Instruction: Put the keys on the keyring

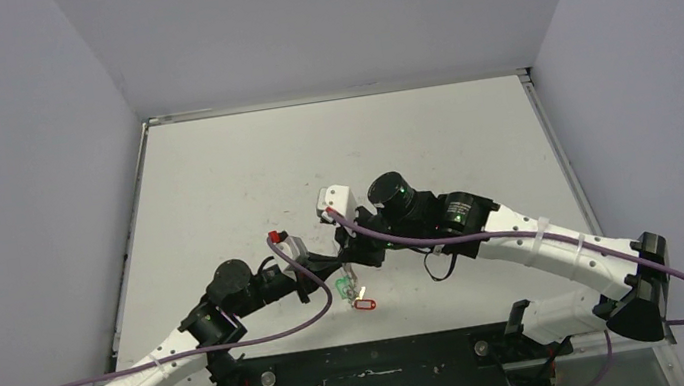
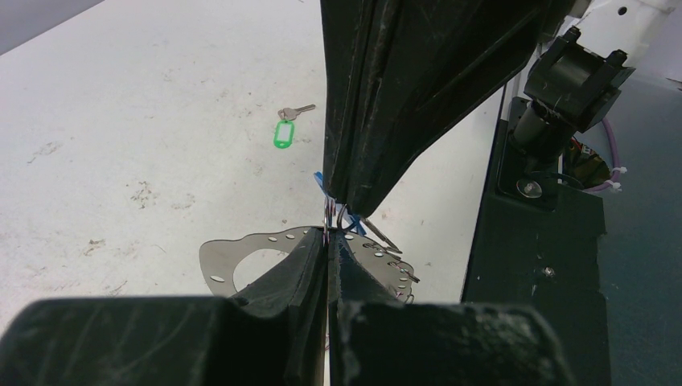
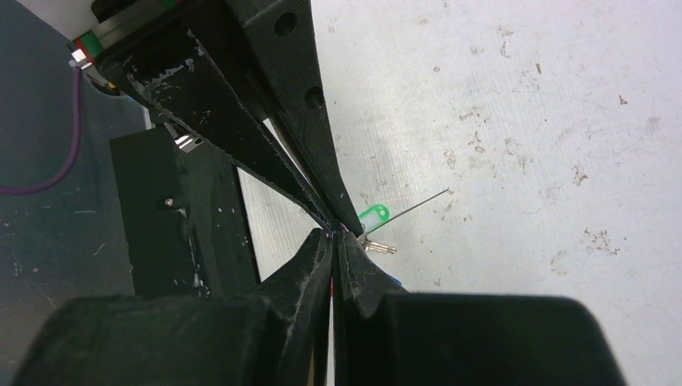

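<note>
The keyring (image 2: 233,256), a grey sheet-metal hoop with small holes and wire loops along its rim, hangs well above the table. My left gripper (image 2: 328,241) is shut on its rim. My right gripper (image 2: 342,203) comes down from above, tip to tip with the left, shut on a key whose blue tag (image 2: 318,180) pokes out beside its fingers. In the top view the two grippers, left (image 1: 333,263) and right (image 1: 352,257), meet near the table's front middle. A green-tagged key (image 2: 285,130) lies on the table beyond them, and a red-tagged key (image 1: 365,303) lies close by.
The black base plate (image 1: 374,375) runs along the near edge, right behind the grippers. Purple cables (image 1: 298,270) loop beside both arms. Grey walls enclose the white table (image 1: 243,166) on three sides.
</note>
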Robot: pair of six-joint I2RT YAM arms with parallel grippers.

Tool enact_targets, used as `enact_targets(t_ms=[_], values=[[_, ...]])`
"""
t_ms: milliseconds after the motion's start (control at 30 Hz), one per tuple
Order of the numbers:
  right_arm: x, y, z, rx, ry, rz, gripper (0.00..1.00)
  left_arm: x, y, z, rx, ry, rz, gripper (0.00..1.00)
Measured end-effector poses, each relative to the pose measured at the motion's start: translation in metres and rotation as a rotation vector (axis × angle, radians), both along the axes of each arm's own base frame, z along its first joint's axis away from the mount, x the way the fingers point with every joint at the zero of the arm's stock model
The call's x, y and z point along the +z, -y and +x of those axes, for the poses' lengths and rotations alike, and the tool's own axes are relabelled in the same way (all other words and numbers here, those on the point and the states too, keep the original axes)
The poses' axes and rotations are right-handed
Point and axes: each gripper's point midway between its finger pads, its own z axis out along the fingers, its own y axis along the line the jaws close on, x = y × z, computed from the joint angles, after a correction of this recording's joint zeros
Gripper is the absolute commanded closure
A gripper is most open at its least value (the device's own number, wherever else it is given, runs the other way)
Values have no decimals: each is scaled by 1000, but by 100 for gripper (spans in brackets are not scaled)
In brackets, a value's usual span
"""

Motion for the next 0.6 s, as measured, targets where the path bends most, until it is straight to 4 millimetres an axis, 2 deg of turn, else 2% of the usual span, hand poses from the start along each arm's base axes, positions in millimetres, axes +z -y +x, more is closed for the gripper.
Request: enact_targets(t_ms=[600], values=[[-10, 2, 12, -56, 18, -50, 100, -3, -1, 0, 1, -7, 9, 100]])
